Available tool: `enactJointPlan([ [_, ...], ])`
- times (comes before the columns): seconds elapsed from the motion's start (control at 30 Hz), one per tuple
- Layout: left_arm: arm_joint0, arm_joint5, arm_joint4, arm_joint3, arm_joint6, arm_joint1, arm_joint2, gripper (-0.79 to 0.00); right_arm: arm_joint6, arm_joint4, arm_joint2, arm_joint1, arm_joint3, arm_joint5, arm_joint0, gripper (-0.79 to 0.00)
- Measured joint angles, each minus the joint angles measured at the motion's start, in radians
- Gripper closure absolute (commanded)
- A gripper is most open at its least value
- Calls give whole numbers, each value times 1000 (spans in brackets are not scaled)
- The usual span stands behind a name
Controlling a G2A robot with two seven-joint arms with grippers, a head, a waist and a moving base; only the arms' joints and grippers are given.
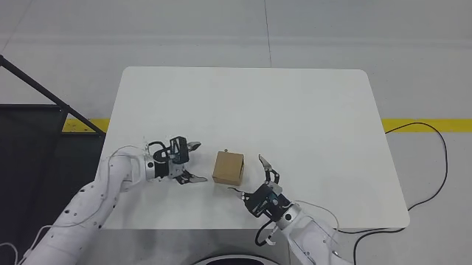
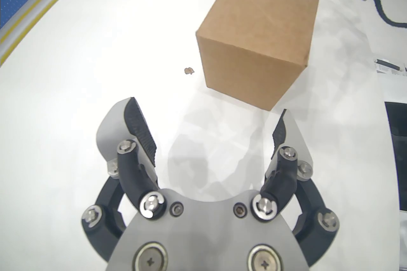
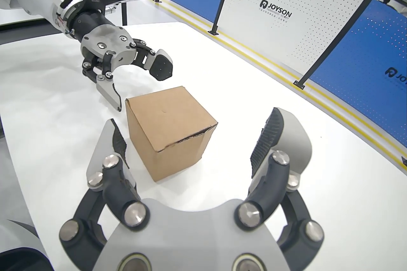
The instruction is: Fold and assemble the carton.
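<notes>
Both wide open, empty, my left gripper left of the cube-shaped carton, right gripper near-right.

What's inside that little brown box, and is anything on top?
Nothing rests on the carton; its top is bare. It is folded shut on every side shown, so its inside is hidden.

Left arm, right arm: white shells, thin white cables. Left gripper, right gripper: silver plates w/ screws, black links, ribbed black pads.
</notes>
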Motion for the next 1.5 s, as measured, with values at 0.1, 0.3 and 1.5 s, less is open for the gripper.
enactJointPlan([
  [0.1, 11, 41, 11, 0, 23, -3, 12, -785, -28, 38, 7, 0, 12, 2, -11, -785],
  [0.3, 18, 110, -10, -4, 36, -15, 43, -785, -67, 57, 24, 5, 52, -11, -31, -785],
  [1.5, -18, 161, -100, 36, 23, -43, 89, -785, -52, 95, 13, 2, 130, -28, 5, -785],
])
